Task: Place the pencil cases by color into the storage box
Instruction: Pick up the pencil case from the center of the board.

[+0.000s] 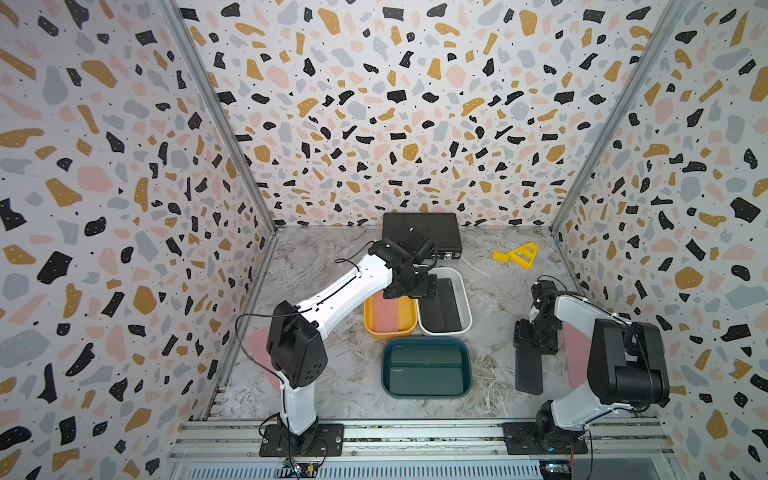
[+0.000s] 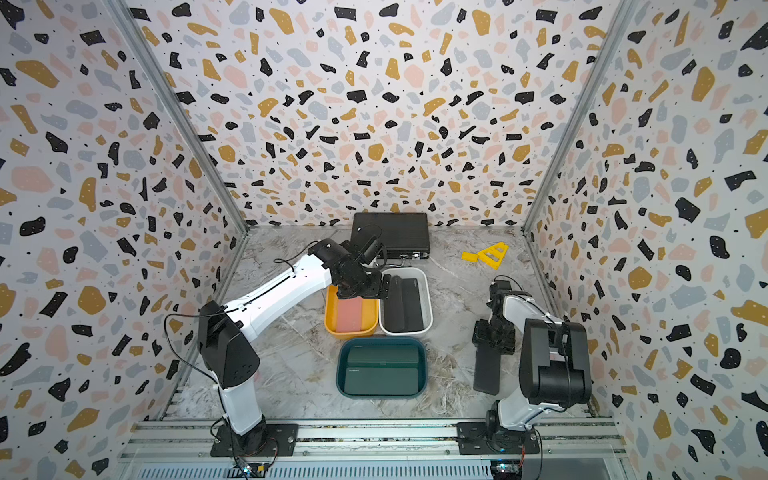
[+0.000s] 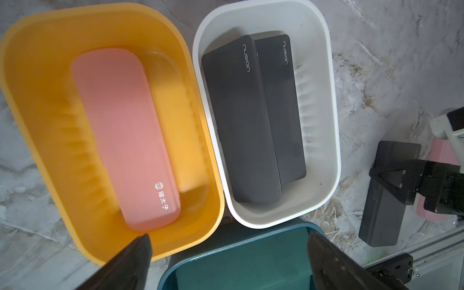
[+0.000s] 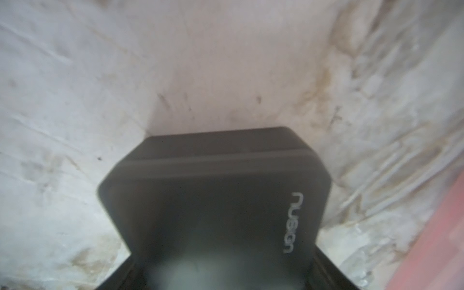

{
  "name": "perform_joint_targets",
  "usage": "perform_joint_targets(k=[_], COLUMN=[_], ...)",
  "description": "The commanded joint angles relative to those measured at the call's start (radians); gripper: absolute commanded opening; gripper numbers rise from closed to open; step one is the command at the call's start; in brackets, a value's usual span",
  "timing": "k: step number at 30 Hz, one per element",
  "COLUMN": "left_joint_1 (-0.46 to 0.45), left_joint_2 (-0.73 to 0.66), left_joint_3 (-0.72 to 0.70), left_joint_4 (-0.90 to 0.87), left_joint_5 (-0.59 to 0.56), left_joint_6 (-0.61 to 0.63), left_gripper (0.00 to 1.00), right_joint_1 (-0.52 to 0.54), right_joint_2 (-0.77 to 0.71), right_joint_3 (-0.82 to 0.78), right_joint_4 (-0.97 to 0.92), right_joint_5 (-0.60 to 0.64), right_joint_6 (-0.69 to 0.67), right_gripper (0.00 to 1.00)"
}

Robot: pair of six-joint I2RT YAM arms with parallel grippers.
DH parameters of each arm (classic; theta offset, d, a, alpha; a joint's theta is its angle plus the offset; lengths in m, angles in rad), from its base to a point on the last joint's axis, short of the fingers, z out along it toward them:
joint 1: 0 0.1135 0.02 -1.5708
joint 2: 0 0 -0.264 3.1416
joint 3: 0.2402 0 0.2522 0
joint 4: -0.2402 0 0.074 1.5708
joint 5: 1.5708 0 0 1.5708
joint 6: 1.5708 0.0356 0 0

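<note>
Pinching the black pencil case across its width toward its far end, the right hand sits low at the right of the table. Expect a rigid, light, smooth shell that may pivot in this off-centre grip. The left hand hangs spread above the tubs.

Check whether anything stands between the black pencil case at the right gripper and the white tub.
The table between the black pencil case and the white tub is bare. The open left gripper hangs above that tub's far corner and may crowd the drop. Two black cases lie inside.
</note>
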Motion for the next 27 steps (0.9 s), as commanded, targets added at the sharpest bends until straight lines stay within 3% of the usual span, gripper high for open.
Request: perform_joint_targets(k=[1,10,20,27], left_joint_1=[-0.003,-0.003,0.002,0.009], left_joint_2=[-0.061,-0.161,-0.286,-0.374], left_joint_3=[-0.038,-0.155,-0.289,-0.367], left_joint_4=[0.043,0.104,0.138,0.171], left_joint_5=[0.013,-0.023,-0.058,-0.086], left_joint_6=[-0.005,-0.006,-0.021,-0.032], left_gripper=[1.0,1.0,1.0,1.0], right_joint_1=[0.001,0.001,0.006,0.092], right_joint_2=[-0.004,-0.138,-0.289,-0.296], right_joint_3=[-0.038,0.027,0.133,0.24], right_joint_4=[0.034,-0.046,-0.15,-0.212], right_joint_5=[-0.025,-0.061,-0.196,-0.276], right_joint_6=[0.007,-0.023,-0.038,-0.055], right_gripper=[0.58,0.51,0.5,0.5])
